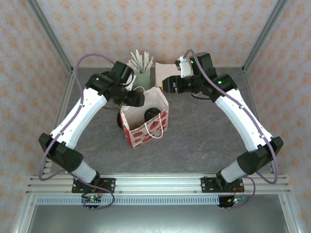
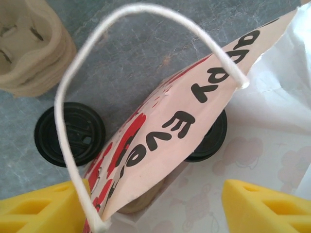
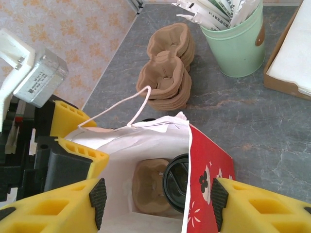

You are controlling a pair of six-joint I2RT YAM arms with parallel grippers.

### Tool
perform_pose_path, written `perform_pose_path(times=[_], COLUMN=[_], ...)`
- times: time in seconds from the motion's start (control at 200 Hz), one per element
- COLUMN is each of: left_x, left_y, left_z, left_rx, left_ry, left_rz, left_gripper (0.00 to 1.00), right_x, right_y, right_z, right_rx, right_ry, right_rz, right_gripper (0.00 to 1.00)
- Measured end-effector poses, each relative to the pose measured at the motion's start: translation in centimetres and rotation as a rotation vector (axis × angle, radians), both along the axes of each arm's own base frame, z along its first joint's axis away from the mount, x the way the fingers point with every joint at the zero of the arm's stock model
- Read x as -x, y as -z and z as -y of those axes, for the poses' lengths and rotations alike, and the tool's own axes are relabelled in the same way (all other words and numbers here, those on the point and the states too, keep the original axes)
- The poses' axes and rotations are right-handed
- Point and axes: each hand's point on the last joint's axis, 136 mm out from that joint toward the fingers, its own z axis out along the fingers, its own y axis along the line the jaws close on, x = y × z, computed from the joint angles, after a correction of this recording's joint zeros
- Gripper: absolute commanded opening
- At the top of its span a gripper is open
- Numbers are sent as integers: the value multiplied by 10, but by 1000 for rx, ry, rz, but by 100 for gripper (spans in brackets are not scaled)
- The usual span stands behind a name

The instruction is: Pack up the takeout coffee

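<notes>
Takeout coffee (image 3: 176, 182) stands in the bag (image 3: 209, 164) — left gripper (image 2: 153, 199) and right gripper (image 3: 158, 201) both spread.

1. My left arm (image 1: 80, 114) slants from the table's (image 1: 199, 145) near edge toward the middle. The left gripper (image 2: 155, 204) is spread wide.
2. My right arm (image 1: 240, 114) mirrors it (wrist turned inward). The right gripper (image 3: 158, 194) has its fingers parted.

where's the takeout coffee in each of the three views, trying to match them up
top external: the takeout coffee is at picture centre, lid up inside the bag.
left wrist: right of centre, lid half hidden behind the bag's printed wall.
right wrist: bottom centre, down in the bag beside a brown cup carrier.
shared landmark: the red-and-white bag.
</notes>
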Motion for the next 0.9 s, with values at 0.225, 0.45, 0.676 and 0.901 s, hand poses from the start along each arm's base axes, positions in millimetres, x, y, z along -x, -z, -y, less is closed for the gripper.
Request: perform_pose_path(times=[0.225,0.45,0.676,0.901], left_x=[19,41,53,63], left_y=[-3,-1,-7,-12], left_z=[38,54,78,77], left_rx=[89,166,244,248], left_ry=[-12,-62,-16,82], left_rz=[-38,-107,-140,-98], left_gripper=[71,71,72,86], right_x=[-6,-14,-22,-34], right_y=[11,28,33,24], right_z=[-3,-8,-6,-4], right_rx=[22,42,33,11], right_ry=[-11,-14,-10,-20], right_rz=[-12,-47,-63,-41], right_gripper=[62,62,62,62])
